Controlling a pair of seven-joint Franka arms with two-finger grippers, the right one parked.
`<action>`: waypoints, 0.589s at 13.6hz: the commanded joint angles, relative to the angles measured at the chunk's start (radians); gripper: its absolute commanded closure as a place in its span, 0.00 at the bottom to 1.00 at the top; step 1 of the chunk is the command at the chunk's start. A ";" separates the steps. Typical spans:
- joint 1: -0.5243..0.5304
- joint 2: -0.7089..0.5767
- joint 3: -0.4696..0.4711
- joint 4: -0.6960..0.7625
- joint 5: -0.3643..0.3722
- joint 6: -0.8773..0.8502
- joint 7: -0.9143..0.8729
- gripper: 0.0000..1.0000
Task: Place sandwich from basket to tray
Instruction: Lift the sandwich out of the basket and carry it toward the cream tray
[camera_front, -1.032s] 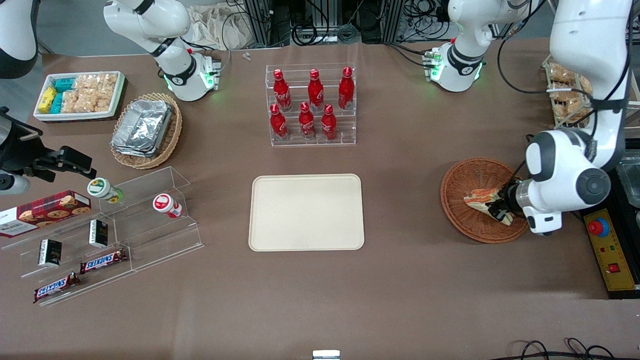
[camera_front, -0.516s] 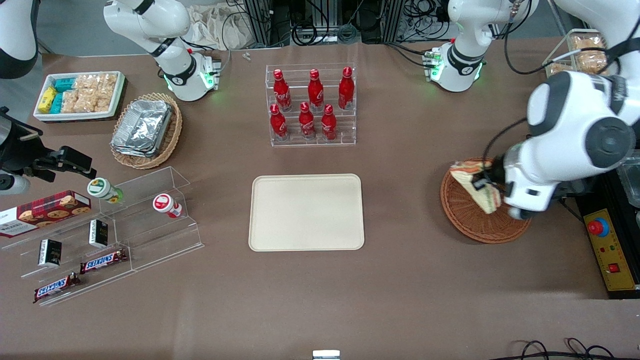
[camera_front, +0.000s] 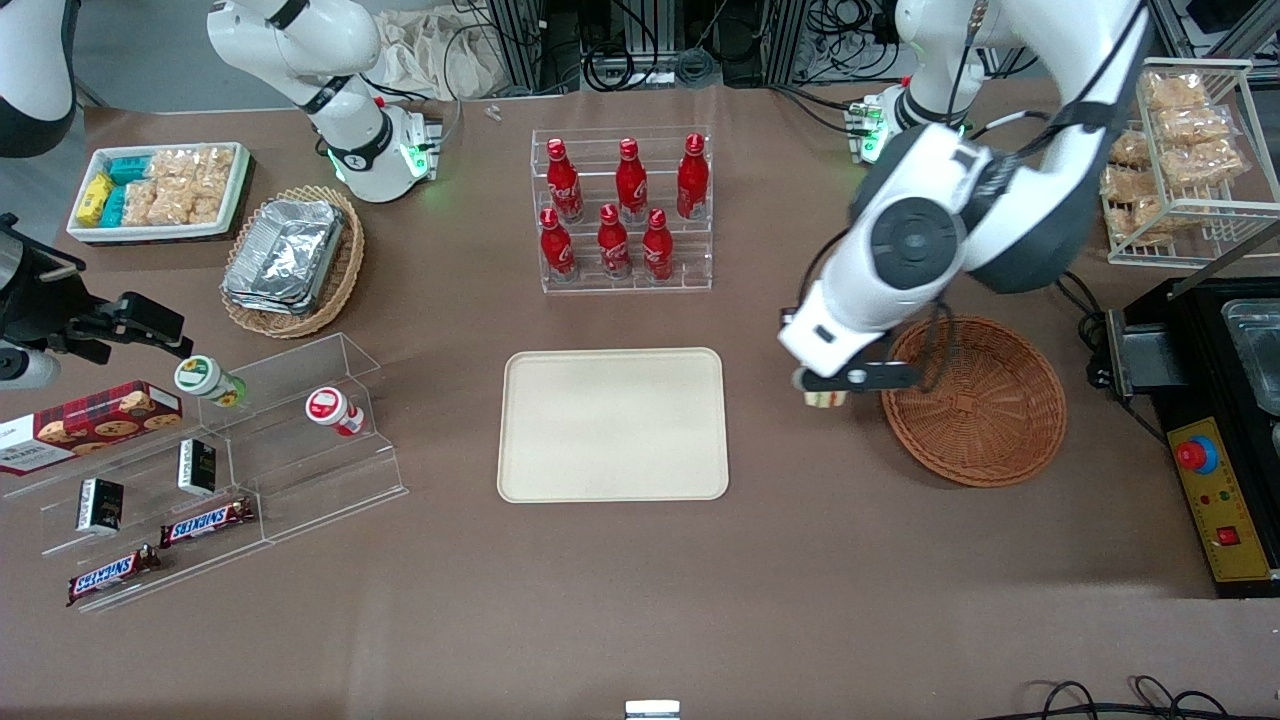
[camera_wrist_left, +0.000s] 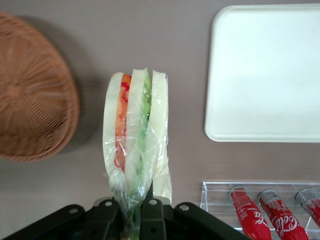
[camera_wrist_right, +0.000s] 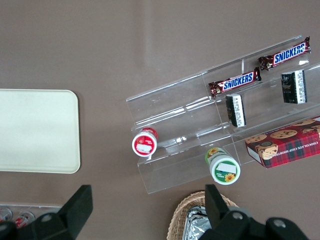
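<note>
The gripper (camera_wrist_left: 134, 212) is clamped on the sandwich (camera_wrist_left: 135, 145), holding it in the air over bare table, between the basket (camera_front: 975, 400) and the tray (camera_front: 612, 424); from the front, the sandwich seems mostly hidden beneath the wrist.

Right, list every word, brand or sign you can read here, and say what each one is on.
"SNICKERS" on two chocolate bars on the clear shelf.
"Coca-Cola" script on the red bottles, only partly readable.
The cookie box, small dark packets and jar lids: print too small to read.
No text on the sandwich, held by the pincer above the table between basket and tray.
</note>
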 joint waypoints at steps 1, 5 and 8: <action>-0.074 0.195 -0.003 0.143 0.058 0.020 0.054 1.00; -0.121 0.335 -0.003 0.146 0.117 0.205 0.085 1.00; -0.195 0.429 0.019 0.175 0.191 0.288 0.010 1.00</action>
